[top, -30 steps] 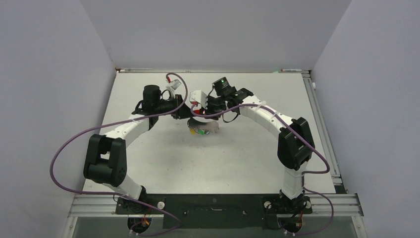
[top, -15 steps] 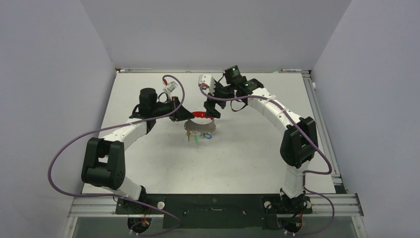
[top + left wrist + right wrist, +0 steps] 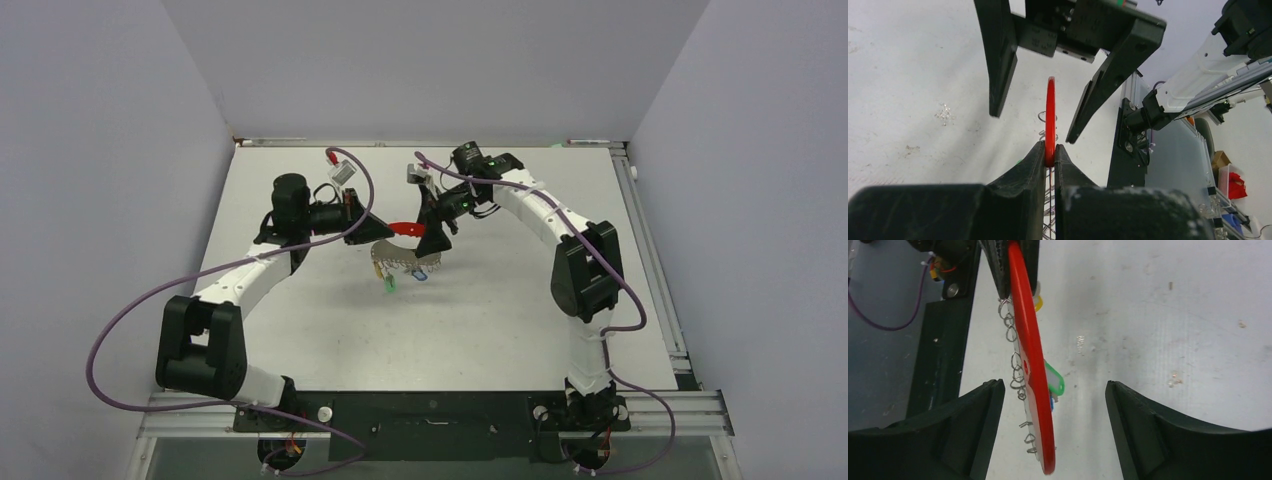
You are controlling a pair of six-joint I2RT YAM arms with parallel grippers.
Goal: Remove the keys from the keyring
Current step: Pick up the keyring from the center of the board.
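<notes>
Red-strapped keyring [image 3: 1050,115], pinched at 9 o'clock by left claw [image 3: 1049,150]; right claw [image 3: 1050,389], wide, straddles its 3 o'clock end. Keys [image 3: 1054,380] hang attached below. Step: approach; next, likely close on the strap.

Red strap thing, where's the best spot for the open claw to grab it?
Probably the free end of the red strap, opposite where the left gripper pinches it. The strap stands on edge, thin between the open fingers of the right gripper. So come in along it from that end and close on its two flat faces, minding the wire loops on one side and the green tag on the other.
</notes>
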